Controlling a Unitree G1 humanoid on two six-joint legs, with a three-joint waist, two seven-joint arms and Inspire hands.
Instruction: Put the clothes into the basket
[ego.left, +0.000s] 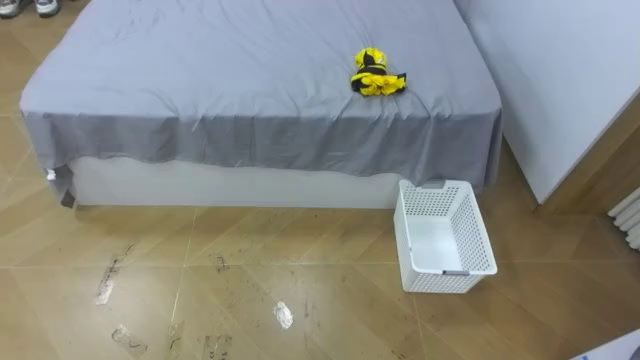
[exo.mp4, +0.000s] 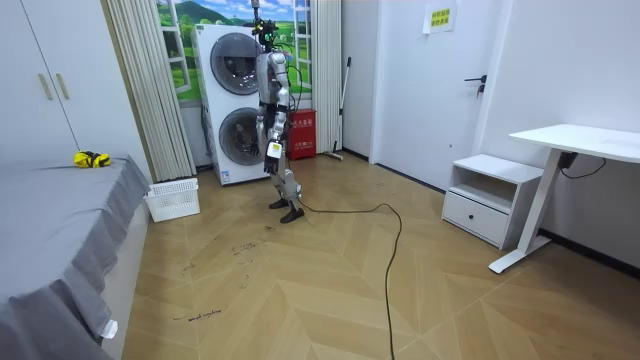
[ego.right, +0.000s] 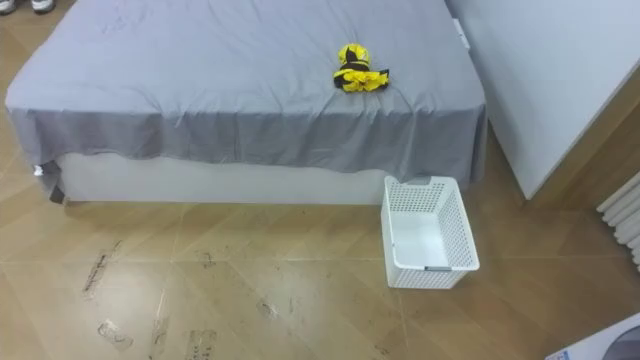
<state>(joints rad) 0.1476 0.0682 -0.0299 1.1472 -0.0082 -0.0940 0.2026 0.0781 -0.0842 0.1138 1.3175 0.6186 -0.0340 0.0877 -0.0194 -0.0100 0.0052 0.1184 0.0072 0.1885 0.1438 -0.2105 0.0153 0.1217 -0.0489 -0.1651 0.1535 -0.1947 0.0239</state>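
Observation:
A bundle of yellow and black clothes (ego.left: 377, 75) lies on the grey bed (ego.left: 200, 90), near its right front corner. On the floor just below that corner stands the white perforated basket (ego.left: 444, 238), upright, with nothing inside. In the room view the clothes (exo.mp4: 90, 158) and basket (exo.mp4: 172, 198) appear at the left, while I stand a few steps away in front of the stacked washing machines (exo.mp4: 235, 100), facing the bed. One hand (exo.mp4: 273, 150) hangs by my hip, too small to read; nothing appears in it.
Wooden floor lies between me and the bed. A white panel (ego.left: 570, 90) rises right of the bed, with a curtain (ego.left: 628, 215) beyond it. A white desk (exo.mp4: 580, 145) and low cabinet (exo.mp4: 490, 195) stand at the room view's right. Curtains (exo.mp4: 150, 80) hang beside the basket.

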